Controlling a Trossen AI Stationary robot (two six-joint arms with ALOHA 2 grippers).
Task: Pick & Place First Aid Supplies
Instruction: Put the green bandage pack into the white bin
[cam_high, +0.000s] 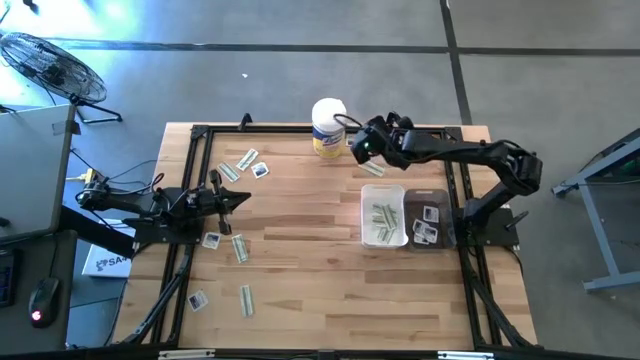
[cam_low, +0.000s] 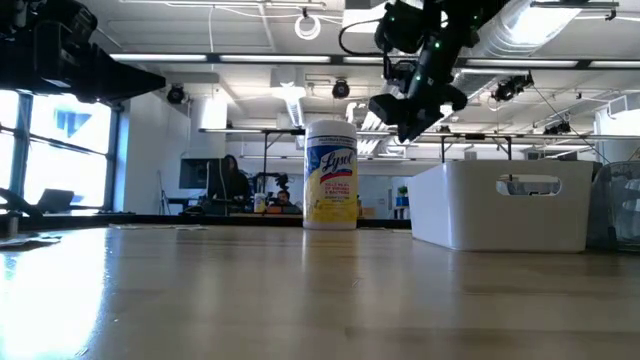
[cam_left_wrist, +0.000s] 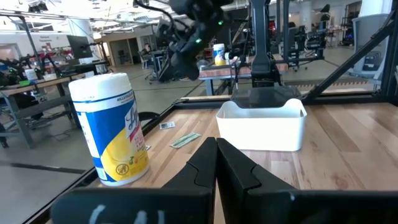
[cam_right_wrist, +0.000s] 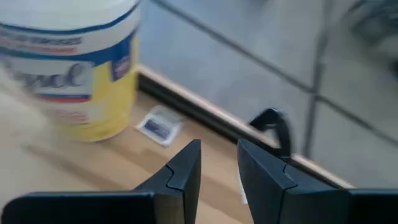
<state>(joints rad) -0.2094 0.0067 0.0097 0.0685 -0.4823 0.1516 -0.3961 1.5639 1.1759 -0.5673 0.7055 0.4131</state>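
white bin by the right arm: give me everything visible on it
The white bin is an open-topped rectangular tub, plastic by its look, with rounded corners and a slot handle in its end wall. It sits flat on the wooden table, beside a darker tray on the right arm's side. Several pale green-white strips lie inside.

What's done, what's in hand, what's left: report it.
Done: green strips lie in the white bin, and square packets in the darker tray beside it. In hand: nothing. The right gripper hangs open and empty near the canister, with one loose square packet in front of it. The left gripper is shut and empty. Left: several loose packets on the table's left side.
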